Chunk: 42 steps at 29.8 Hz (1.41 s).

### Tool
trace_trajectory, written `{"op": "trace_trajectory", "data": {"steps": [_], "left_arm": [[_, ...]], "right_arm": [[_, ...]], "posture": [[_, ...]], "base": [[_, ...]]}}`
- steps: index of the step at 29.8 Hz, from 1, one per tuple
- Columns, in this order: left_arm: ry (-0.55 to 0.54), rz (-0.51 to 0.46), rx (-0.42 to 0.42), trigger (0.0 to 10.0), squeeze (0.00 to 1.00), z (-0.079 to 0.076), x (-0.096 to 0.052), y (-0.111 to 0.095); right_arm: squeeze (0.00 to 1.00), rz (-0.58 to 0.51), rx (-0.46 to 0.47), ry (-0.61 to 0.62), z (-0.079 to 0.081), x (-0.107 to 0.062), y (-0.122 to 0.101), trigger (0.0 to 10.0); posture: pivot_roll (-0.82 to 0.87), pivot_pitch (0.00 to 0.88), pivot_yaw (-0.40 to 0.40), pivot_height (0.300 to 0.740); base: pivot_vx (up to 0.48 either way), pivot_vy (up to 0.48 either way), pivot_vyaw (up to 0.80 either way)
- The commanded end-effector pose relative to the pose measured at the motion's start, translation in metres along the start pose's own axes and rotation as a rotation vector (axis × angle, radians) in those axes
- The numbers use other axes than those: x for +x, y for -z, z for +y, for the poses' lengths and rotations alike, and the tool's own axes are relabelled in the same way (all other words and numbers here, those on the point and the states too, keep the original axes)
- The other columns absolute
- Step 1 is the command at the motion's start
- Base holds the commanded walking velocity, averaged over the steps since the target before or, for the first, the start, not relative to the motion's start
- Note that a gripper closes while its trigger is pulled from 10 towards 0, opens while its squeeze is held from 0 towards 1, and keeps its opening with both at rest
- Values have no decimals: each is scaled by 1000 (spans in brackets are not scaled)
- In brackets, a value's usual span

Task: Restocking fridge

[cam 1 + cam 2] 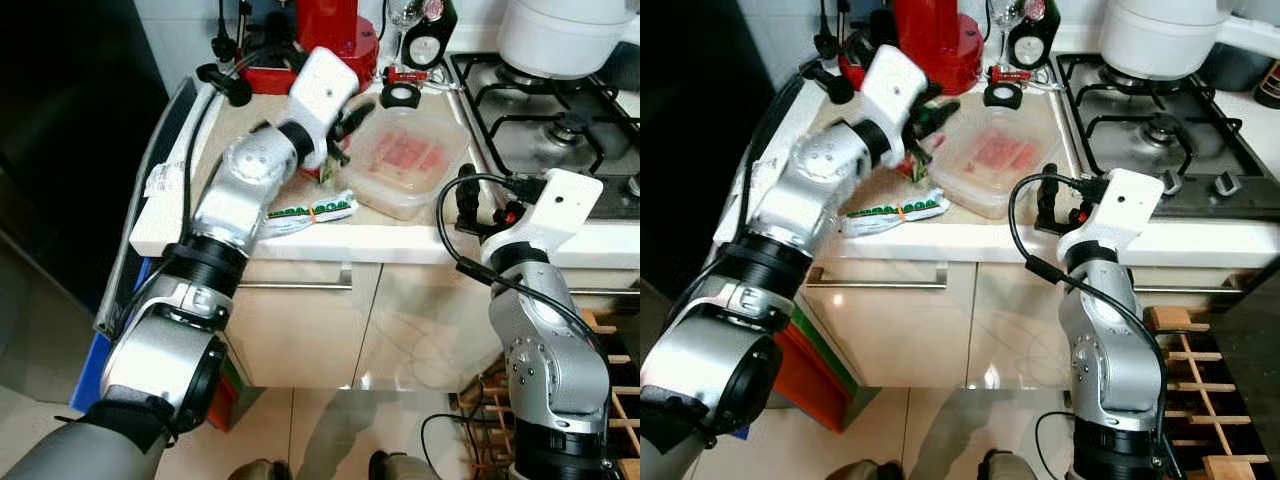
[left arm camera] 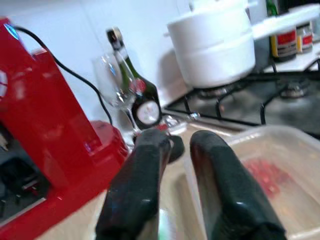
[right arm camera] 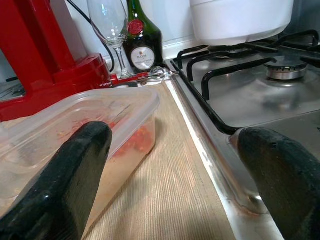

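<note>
Countertop (image 1: 420,235) crowded, red appliance (image 1: 325,35), hob (image 1: 560,110), left gripper (image 1: 340,130) nearly closed, empty, right gripper (image 3: 170,175) wide open beside plastic container (image 1: 410,160).

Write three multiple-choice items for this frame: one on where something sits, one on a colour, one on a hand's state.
1. Where does the clear plastic container sit?
A. on the gas stove
B. on the counter between the red appliance and the stove
C. on the floor

2. What colour is the pot on the stove?
A. white
B. black
C. red

3. How do the right hand's fingers stand?
A. shut on the container
B. shut on nothing
C. open, spread wide

Answers: 1 B, the container rests on the counter with the red appliance to one side and the stove to the other. 2 A, the pot is plainly white. 3 C, the right wrist view shows a wide gap between the two fingers.
</note>
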<state>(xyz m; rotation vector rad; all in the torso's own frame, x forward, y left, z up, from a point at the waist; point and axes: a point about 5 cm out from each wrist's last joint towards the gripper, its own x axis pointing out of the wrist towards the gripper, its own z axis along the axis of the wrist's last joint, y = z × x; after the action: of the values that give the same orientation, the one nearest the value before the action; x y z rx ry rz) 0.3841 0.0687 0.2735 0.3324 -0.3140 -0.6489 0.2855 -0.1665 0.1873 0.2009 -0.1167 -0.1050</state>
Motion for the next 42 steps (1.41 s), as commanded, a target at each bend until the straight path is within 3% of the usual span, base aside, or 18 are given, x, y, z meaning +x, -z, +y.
{"op": "trace_trajectory", "data": {"steps": [1, 5, 6, 8, 9, 14, 21, 42], "left_arm": [[-17, -36, 7, 0, 0, 5, -2, -7], [-21, -20, 35, 0, 0, 4, -6, -1], [-24, -17, 60, 10000, 0, 1, -7, 1], [-27, -25, 88, 10000, 0, -2, -7, 2], [-31, -26, 130, 10000, 1000, -5, -7, 3], [-19, 4, 235, 10000, 1000, -11, -5, 13], [-32, 37, 290, 10000, 1000, -7, 0, 17], [13, 102, 258, 10000, 1000, -9, 9, 31]], "right_arm": [[0, -4, 2, -11, 2, 2, 0, 10000], [0, -4, 0, -17, 3, 3, 0, 10000], [0, -4, -1, -18, 3, 4, 0, 10000], [0, -4, -1, -19, 3, 4, 0, 10000], [0, -4, -2, -20, 4, 4, 0, 10000], [0, -5, -3, -24, 5, 3, 1, 10000], [0, -9, -12, -20, 3, 2, -1, 10000], [0, -3, -11, -11, 3, -3, 0, 10000]], "posture": [[-198, 52, 34, 740], [-196, 49, 32, 740], [-195, 50, 33, 740], [-194, 52, 33, 740], [-193, 55, 33, 740], [-196, 59, 32, 740], [-210, 64, 33, 740], [-224, 75, 39, 740]], "base": [[0, 0, 0], [0, 0, 0], [0, 0, 0], [0, 0, 0], [0, 0, 0], [0, 0, 0], [0, 0, 0], [0, 0, 0]]}}
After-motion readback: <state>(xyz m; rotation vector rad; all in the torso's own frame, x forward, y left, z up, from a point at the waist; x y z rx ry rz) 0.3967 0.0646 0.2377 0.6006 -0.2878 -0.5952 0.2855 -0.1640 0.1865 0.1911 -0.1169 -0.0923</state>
